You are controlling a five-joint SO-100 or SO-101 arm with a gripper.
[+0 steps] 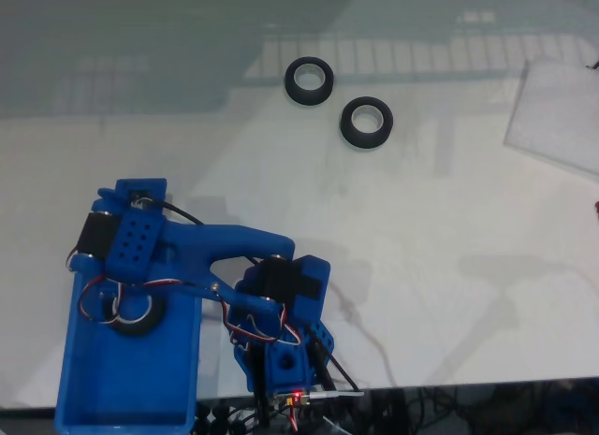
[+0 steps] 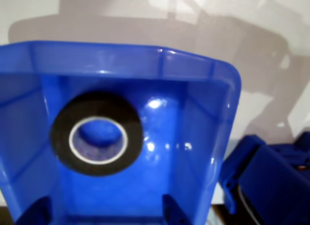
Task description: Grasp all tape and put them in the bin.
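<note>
So one of three is done. Nearest the camera, at the desk's near left corner in the fixed view, the bin (image 1: 89,388) holds one tape roll (image 1: 138,315), lying flat on the bin floor near its far end; the wrist view confirms it, roll (image 2: 97,133) sitting inside the blue walls (image 2: 203,138), pale core facing up. The hand (image 1: 131,295) sits over that end of the bin. Its two fingertips (image 2: 173,213) show at the bottom edge of the wrist view, spread well apart with nothing between them, though they are dark and cropped, so that's my best reading. Two rolls are left. Both lie flat on the bare desk towards the far edge, just beside each other: the nearer roll (image 1: 366,123), then the farther roll (image 1: 309,81). Neither is touched yet.
</note>
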